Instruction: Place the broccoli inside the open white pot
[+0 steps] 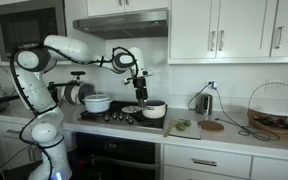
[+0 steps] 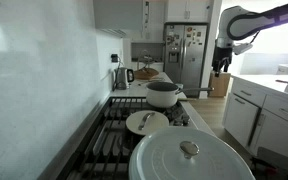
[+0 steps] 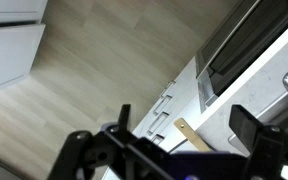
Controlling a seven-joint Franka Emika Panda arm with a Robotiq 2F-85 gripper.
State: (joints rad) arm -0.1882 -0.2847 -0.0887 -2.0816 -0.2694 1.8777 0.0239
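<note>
1. Your gripper (image 3: 184, 135) has its jaws apart. In the wrist view the two dark fingers (image 3: 246, 122) stand wide, and the wooden floor and the cabinet fronts show in the gap.
2. In an exterior view the gripper (image 1: 139, 90) hangs from the arm in front of the stove (image 1: 114, 117). In an exterior view it (image 2: 219, 65) shows out past the front edge of the bench, touching nothing.
3. The open white pot (image 1: 154, 109) sits off to the side of the gripper, on the stove side nearest the cutting board. Its dark rim and inside are uncovered, and it appears in both exterior views (image 2: 164, 94).
4. Just beside the pot, toward the middle of the stove, lies a flat lid (image 2: 134, 118). Beyond that stands a white pot with its lid on (image 1: 97, 102), close to the arm's base.
5. The broccoli (image 1: 181, 125) is a small green lump on the cutting board (image 1: 174, 130) at the front edge of the bench, just past the open pot. It is too small to make out more.
6. Farther along the bench (image 1: 234, 133), a kettle (image 1: 204, 101) stands against the back wall and a wire basket (image 1: 274, 105) sits toward the far end, both well apart from the gripper.
</note>
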